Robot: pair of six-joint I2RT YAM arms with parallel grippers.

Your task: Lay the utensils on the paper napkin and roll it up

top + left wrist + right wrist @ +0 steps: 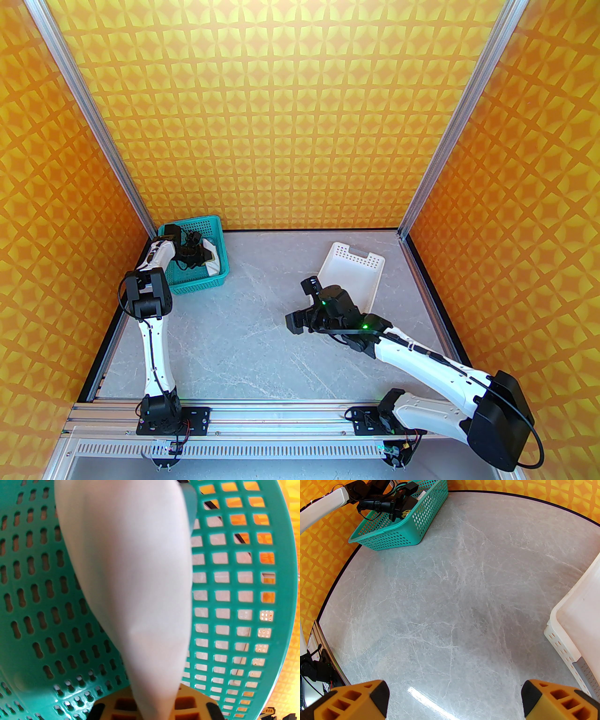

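Left hand, clamped on the paper napkin in upper-left basket, probably needed a slow lift; right hand was spread, empty.

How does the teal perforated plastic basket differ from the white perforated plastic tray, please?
The teal perforated plastic basket sits in the far-left corner; the white perforated plastic tray lies right of centre. The basket holds the white paper napkin, pinched by the left gripper; the tray's visible floor is bare. Both are rectangular and open-topped.

Matt paper napkin, glossy teal plastic basket — smooth, faintly shiny marbled table
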